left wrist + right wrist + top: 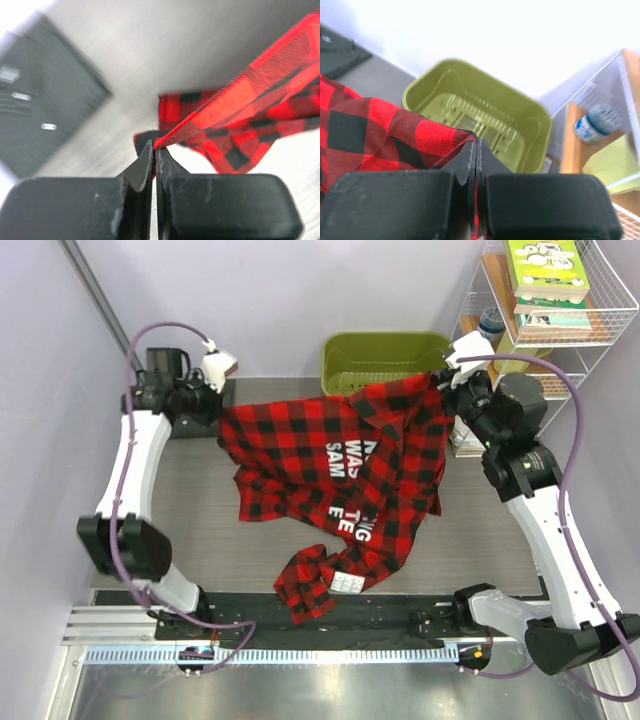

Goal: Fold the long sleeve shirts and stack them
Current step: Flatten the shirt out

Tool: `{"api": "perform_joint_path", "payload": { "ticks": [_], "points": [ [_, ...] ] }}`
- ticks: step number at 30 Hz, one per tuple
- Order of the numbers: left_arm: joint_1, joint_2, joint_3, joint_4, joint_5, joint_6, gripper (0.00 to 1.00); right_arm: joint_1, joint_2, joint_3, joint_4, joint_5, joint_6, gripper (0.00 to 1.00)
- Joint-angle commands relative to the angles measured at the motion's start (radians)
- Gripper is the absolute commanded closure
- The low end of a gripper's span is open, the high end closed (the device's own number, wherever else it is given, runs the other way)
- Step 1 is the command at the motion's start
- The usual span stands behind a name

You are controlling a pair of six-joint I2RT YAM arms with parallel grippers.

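Note:
A red-and-black plaid long sleeve shirt (330,475) with white lettering hangs stretched between both arms above the grey table, a sleeve trailing toward the near edge. My left gripper (218,418) is shut on its left edge; in the left wrist view the plaid fabric (235,100) runs taut from the closed jaws of the left gripper (155,146). My right gripper (447,380) is shut on the shirt's right corner, where the fabric (385,135) is pinched at the right gripper (476,142). No grey shirt is in view.
A green plastic basket (385,362) stands at the back of the table, behind the shirt; it shows in the middle of the right wrist view. A wire shelf (560,300) with books and a jar stands at the right. A black device (165,365) sits at back left.

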Motion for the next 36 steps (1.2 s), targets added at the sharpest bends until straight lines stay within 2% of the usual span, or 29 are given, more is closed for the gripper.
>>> {"api": "perform_joint_path", "payload": {
  "ticks": [1,5,13,18,22,24,25,26,27,28,29,30,31,32,33,34,35,36],
  "points": [
    [0.007,-0.166,0.038,0.101,-0.035,-0.102,1.00,0.004,-0.076,0.085,0.044,0.013,0.016,0.99],
    [0.005,-0.308,0.032,0.135,-0.078,-0.126,1.00,0.004,-0.120,0.131,0.030,0.039,0.004,0.99],
    [0.005,-0.434,-0.056,0.156,-0.129,-0.126,1.00,0.004,-0.204,0.074,0.024,0.034,0.001,0.99],
    [0.005,-0.424,-0.016,0.181,-0.152,-0.197,1.00,0.002,-0.122,0.146,0.075,0.059,0.018,0.99],
    [0.005,-0.318,0.036,0.257,-0.186,-0.234,1.00,0.002,-0.011,0.166,0.147,0.046,0.007,0.99],
    [0.005,-0.252,0.117,0.293,-0.212,-0.269,1.00,0.002,0.085,0.180,0.234,0.065,-0.001,0.99],
    [0.005,-0.168,0.159,0.305,-0.220,-0.278,1.00,0.002,0.128,0.197,0.251,0.072,0.005,0.99],
    [0.005,-0.126,0.208,0.331,-0.247,-0.292,1.00,0.002,0.169,0.269,0.307,0.080,0.016,0.99],
    [0.005,-0.071,0.362,0.333,-0.270,-0.330,1.00,0.002,0.256,0.319,0.319,0.088,0.037,0.99],
    [0.005,-0.022,0.448,0.323,-0.284,-0.341,1.00,0.002,0.294,0.375,0.329,0.107,0.047,0.99],
    [0.005,0.077,0.569,0.287,-0.304,-0.358,1.00,0.001,0.327,0.507,0.332,0.120,0.060,0.99],
    [0.012,0.121,0.789,0.258,-0.299,-0.376,1.00,-0.001,0.364,0.589,0.310,0.120,0.073,0.99],
    [0.013,0.159,0.911,0.235,-0.290,-0.405,1.00,-0.002,0.415,0.676,0.278,0.120,0.099,0.99],
    [0.013,0.196,0.991,0.215,-0.280,-0.413,1.00,-0.004,0.432,0.837,0.212,0.120,0.109,0.99],
    [0.016,0.185,1.035,0.204,-0.249,-0.413,1.00,-0.008,0.435,0.890,0.192,0.120,0.116,0.99],
    [0.016,0.143,0.983,0.211,-0.232,-0.415,1.00,-0.008,0.397,0.919,0.172,0.120,0.114,0.99],
    [0.016,0.086,0.899,0.239,-0.224,-0.419,1.00,-0.010,0.360,0.901,0.130,0.108,0.110,0.99],
    [0.019,-0.077,0.760,0.310,-0.168,-0.422,1.00,-0.010,0.314,0.859,0.107,0.097,0.102,0.99]
  ]
}}
